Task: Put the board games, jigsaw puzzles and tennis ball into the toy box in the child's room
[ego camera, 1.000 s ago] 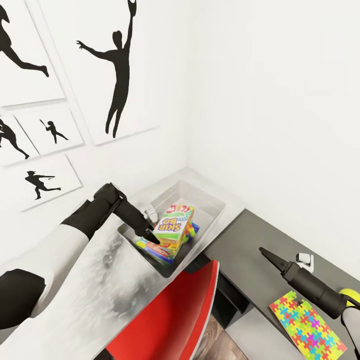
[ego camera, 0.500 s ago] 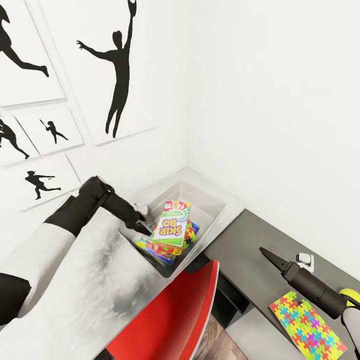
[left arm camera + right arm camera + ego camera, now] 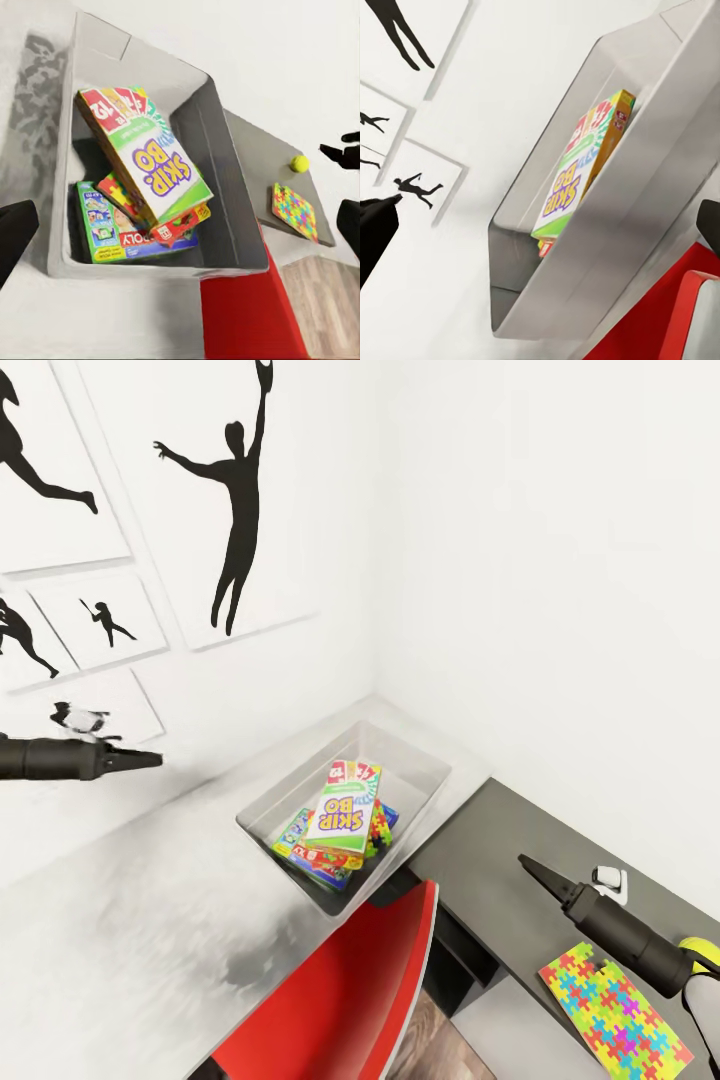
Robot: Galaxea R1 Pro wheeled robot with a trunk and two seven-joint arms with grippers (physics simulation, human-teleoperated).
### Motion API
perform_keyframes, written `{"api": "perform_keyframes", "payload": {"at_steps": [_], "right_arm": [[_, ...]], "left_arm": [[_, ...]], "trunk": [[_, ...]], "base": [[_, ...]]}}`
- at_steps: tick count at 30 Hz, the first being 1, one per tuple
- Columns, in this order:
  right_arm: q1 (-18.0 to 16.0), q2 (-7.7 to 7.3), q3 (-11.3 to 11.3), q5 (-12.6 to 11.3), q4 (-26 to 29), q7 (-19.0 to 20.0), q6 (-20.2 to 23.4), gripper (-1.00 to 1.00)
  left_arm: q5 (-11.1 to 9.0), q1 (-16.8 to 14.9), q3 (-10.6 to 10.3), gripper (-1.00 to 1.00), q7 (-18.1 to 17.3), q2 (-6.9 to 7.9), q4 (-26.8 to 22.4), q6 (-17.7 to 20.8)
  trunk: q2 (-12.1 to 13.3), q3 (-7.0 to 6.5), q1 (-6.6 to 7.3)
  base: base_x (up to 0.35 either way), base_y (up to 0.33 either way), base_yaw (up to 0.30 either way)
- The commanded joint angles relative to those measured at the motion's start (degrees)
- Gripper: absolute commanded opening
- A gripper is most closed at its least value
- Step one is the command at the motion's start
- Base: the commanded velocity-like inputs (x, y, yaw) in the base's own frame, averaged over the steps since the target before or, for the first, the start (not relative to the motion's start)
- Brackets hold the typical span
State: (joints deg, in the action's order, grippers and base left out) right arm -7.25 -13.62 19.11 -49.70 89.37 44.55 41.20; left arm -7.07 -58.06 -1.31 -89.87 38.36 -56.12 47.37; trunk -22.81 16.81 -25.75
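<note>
The translucent grey toy box point(image 3: 425, 760) stands in the corner of the pale table point(image 3: 150, 920). Inside it the Skip-Bo board game point(image 3: 343, 812) leans on top of the green Monopoly box point(image 3: 112, 225) and a patch of bright mosaic point(image 3: 378, 824). My left gripper point(image 3: 155, 758) hangs open above the table, well to the left of the toy box, holding nothing. My right gripper point(image 3: 522, 859) is open over the lower dark section. Near it lie a jigsaw puzzle point(image 3: 615, 1008) and the tennis ball point(image 3: 300, 163).
A red swivel chair point(image 3: 340, 990) stands against the table's front, just below the toy box. A small white fitting point(image 3: 610, 880) sits on the right arm. Black silhouette pictures point(image 3: 235, 510) hang on the wall behind.
My left arm has drawn back out of the toy box, up and to the left, leaving the Skip-Bo box lying there. The right arm has not moved.
</note>
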Motion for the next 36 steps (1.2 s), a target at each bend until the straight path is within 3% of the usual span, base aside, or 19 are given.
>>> {"api": "perform_keyframes", "payload": {"at_steps": [1,4,9,13,28,36], "right_arm": [[0.0,0.00,0.0,-0.2,0.0,0.1,0.4,1.00],[0.0,0.00,0.0,-0.2,0.0,0.1,0.3,1.00],[0.0,-0.02,0.0,-0.2,0.0,0.3,-1.4,1.00],[0.0,0.02,0.0,-0.3,0.0,0.3,-2.5,1.00],[0.0,0.15,-0.3,0.1,-0.7,0.0,-3.1,1.00],[0.0,0.25,-0.5,1.8,-0.7,0.0,-3.7,1.00]], "left_arm": [[-2.2,1.6,0.0,1.00,-0.1,1.01,2.5,0.4],[-5.2,4.2,1.4,1.00,-0.1,2.62,14.1,-0.9],[-7.2,5.0,5.7,1.00,-0.1,3.38,37.3,-11.6],[-7.8,5.1,7.2,1.00,-0.1,3.58,45.0,-15.6],[-8.0,5.2,8.0,1.00,-0.1,4.89,47.7,-16.6],[-8.0,5.2,8.0,1.00,-0.1,5.13,47.8,-16.6]], "trunk": [[-0.1,0.10,-0.04],[-0.1,0.10,-0.04],[-0.1,0.05,-0.04],[-0.1,-0.15,-0.04],[-0.1,-1.21,-0.04],[-0.1,-1.79,-0.04]], "base": [[0.000,0.000,0.000],[0.000,0.000,0.000],[0.000,0.000,-0.012],[0.000,0.000,-0.119],[-0.008,0.000,-0.183],[-0.254,0.000,-0.189]]}}
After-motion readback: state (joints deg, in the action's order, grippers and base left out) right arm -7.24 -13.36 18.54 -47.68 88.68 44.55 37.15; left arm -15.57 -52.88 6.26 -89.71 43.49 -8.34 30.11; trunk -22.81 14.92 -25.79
